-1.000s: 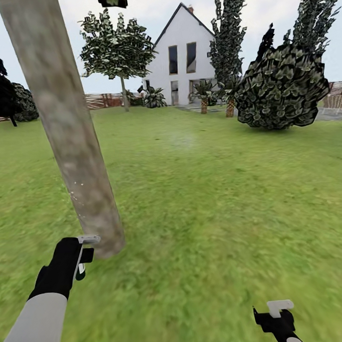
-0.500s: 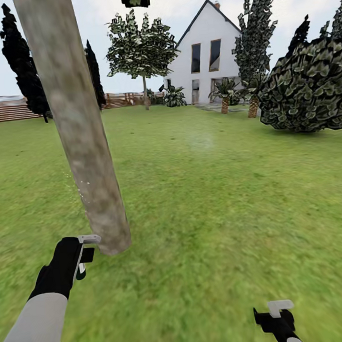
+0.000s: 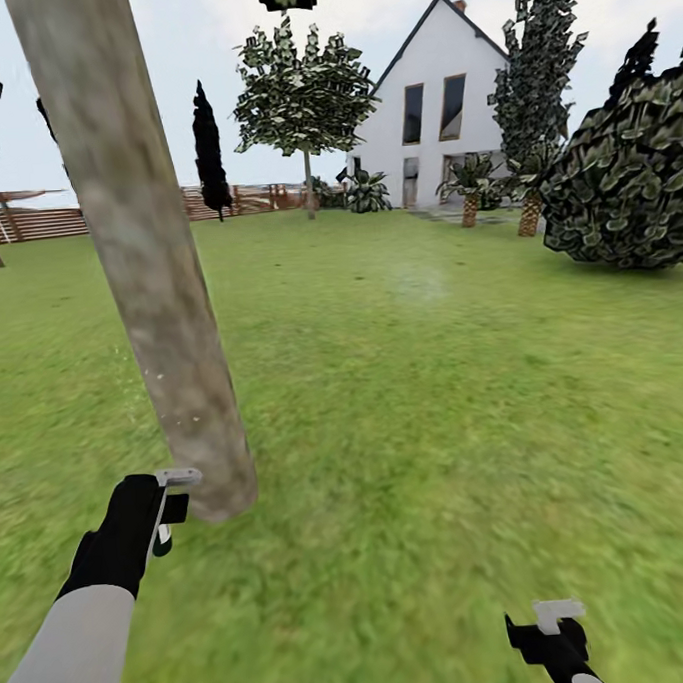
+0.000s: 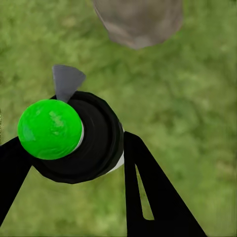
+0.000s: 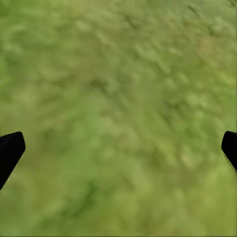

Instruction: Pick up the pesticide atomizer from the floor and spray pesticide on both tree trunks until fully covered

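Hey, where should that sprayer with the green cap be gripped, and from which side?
Grip the atomizer by its round black body beneath the green cap, fingers on opposite flanks as the left claw does, coming from opposite the grey nozzle so it stays unblocked.

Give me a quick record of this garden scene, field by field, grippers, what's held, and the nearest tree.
left gripper: shut on the atomizer, green cap and black body
right gripper: open, empty, over grass
nearest tree trunk: thick, grey-brown, just ahead of the left gripper
pesticide: a few white specks on the trunk
background: white house, wooden fence
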{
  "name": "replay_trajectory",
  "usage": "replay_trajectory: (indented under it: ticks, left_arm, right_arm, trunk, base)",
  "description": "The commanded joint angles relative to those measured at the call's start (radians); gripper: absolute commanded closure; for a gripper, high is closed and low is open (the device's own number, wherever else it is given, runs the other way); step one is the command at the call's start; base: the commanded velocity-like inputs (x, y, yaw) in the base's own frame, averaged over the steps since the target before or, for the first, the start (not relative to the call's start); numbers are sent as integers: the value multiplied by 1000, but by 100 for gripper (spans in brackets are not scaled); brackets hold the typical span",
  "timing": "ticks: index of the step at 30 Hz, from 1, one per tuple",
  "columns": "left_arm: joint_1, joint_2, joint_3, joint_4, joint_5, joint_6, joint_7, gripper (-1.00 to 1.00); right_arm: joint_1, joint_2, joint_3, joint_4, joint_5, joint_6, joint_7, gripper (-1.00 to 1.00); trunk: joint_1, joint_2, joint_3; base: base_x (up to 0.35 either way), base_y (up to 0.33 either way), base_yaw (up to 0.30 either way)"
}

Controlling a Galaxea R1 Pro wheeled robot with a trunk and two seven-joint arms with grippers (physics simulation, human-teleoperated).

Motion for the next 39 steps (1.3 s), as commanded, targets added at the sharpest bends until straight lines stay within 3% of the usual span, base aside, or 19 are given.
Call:
replay_trajectory:
  ticks: [1,12,18,29,39]
  left_arm:
    - [2,-1,1,-1,-11,3,-10,100]
    - [0,-7,-3,-1,-8,9,-15,100]
    - [-116,-7,-8,-17,-8,72,-22,100]
    - [-121,-7,-7,-29,-10,72,-21,100]
    - [-121,-9,-8,-64,-9,74,-21,100]
  right_arm:
    - [-1,0,-6,2,11,-4,-5,-100]
    - [-1,-1,-6,2,11,-4,-5,-100]
    - [-1,-5,-6,1,11,-4,-6,-100]
    - [-1,-4,-6,2,11,-4,-6,-100]
    - [-1,-4,-6,2,11,-4,-6,-100]
  trunk:
    - [0,0,-1]
    - [0,0,-1]
    - [0,0,-1]
    - [0,0,-1]
    - [0,0,-1]
  base:
    - [241,-185,276]
    - [86,-60,210]
    - [0,0,2]
    - [54,-142,10]
    - [-74,-258,255]
